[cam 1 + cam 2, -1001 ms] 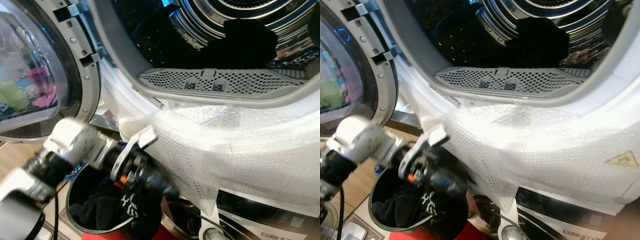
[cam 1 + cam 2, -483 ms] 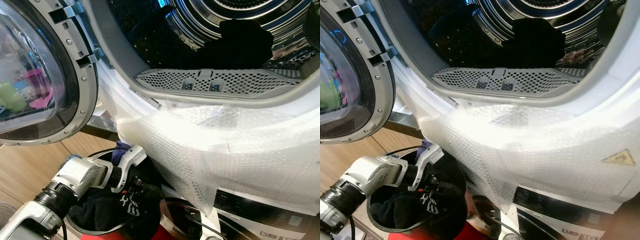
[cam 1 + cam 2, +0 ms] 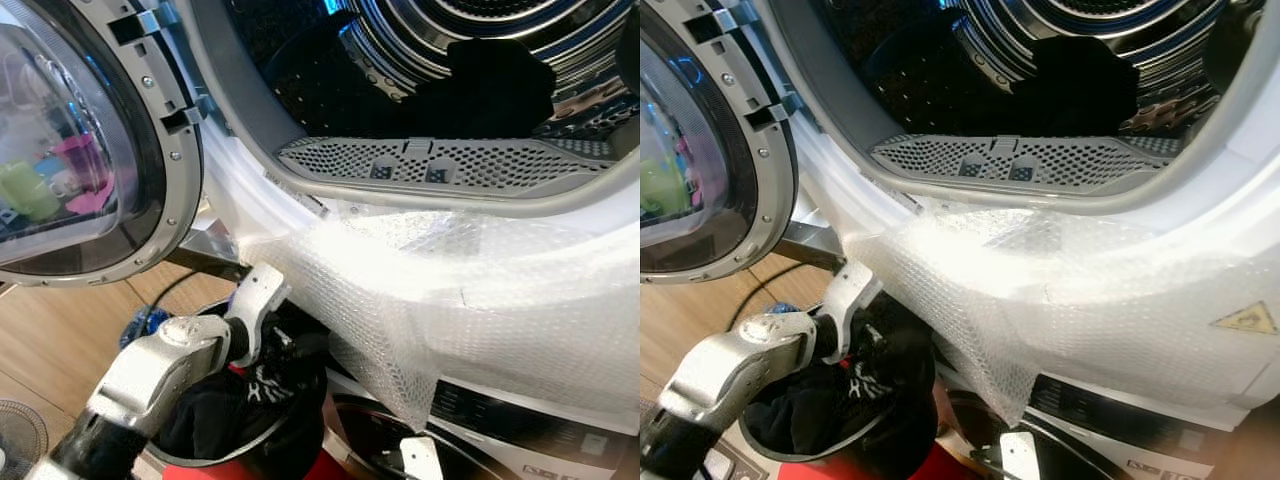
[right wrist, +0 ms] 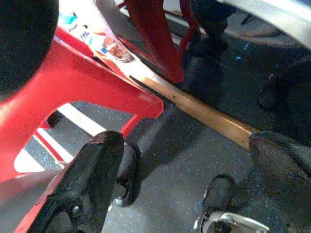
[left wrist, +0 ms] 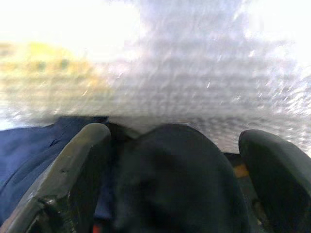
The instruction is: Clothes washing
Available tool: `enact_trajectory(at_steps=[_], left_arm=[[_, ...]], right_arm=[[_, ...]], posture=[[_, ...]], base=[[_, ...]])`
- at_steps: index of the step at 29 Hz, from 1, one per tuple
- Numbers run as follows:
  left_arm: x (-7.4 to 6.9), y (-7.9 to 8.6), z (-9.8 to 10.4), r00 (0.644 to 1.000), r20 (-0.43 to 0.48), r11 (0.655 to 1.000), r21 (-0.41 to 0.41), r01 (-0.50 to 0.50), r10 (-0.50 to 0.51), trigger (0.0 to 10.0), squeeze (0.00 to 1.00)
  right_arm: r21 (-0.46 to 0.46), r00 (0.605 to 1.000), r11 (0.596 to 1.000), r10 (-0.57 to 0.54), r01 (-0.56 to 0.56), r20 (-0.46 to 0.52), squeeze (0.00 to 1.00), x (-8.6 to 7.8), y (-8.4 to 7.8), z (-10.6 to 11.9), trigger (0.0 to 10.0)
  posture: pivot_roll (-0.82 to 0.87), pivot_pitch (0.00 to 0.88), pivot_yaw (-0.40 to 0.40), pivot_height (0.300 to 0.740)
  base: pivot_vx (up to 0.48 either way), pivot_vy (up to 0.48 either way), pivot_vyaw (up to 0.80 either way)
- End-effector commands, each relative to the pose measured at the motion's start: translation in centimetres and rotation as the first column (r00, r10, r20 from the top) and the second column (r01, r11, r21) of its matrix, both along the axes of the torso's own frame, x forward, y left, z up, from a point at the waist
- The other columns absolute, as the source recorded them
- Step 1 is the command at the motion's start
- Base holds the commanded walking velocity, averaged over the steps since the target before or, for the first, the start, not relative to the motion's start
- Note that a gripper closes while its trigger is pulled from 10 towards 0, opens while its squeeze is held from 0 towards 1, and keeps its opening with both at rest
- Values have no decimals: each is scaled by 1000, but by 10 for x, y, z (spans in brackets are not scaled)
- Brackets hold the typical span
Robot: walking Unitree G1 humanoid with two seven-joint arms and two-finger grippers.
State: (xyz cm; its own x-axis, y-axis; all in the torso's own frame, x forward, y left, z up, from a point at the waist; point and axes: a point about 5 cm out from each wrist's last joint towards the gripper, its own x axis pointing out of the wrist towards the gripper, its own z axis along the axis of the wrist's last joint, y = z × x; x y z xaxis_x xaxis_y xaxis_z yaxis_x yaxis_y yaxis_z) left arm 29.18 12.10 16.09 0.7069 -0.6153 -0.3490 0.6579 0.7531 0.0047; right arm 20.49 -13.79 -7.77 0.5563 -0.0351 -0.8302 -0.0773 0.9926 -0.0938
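When reading the left wrist view, find the left gripper [image 5: 177, 145] open over a bulging fold of the dark garment [image 5: 170, 189], with one black finger [image 5: 80, 155] on each side of the cloth. Set wide apart, gripping nothing.

From the head camera, locate the same garment at 7 o'clock, lying in the black bin [image 3: 230, 455] and just beside the lower edge of the bubble wrap [image 3: 480, 290]. Black fabric, crumpled, with white printed lettering facing up; more dark cloth heaped beneath it in the bin. Blue fabric at 9 o'clock of the fold in the wrist view.

Note a second dark item [image 3: 495, 85] lying inside the drum [image 3: 400, 50] at 1 o'clock, well apart from the gripper, above the perforated grey grille [image 3: 440, 160]. Door [image 3: 80, 150] swung open at 10 o'clock.

For the right gripper [image 4: 184, 165], observe fingers [image 4: 92, 170] spread wide, holding nothing, hanging over the speckled floor [image 4: 194, 145] beside a red stool [image 4: 73, 77].
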Motion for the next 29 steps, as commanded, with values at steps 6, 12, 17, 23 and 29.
enact_trajectory(at_steps=[6,12,17,23,29], left_arm=[[-16,1,13,989,118,988,133,74,-90,10000,0],[-23,19,15,991,125,983,168,-69,48,10000,0],[-50,24,24,999,53,988,152,-15,7,10000,0],[-67,36,28,996,-7,985,145,89,-89,10000,0],[-90,69,20,978,-182,960,242,142,-99,10000,0]], right_arm=[[-3,998,999,52,-52,-22,0,-10,5,-5,10000],[-14,997,997,71,-71,-24,0,-10,4,-5,10000],[-27,996,996,87,-88,-32,0,-12,1,-6,10000],[-37,993,993,108,-110,-37,0,-13,1,-7,10000],[-43,993,993,109,-110,-34,0,-11,-1,-6,10000]], posture=[[214,0,205,740],[224,0,191,740],[248,0,182,740],[259,0,171,740],[263,0,167,740]], base=[[0,0,0],[0,0,0],[0,0,0],[0,0,0],[0,0,0]])
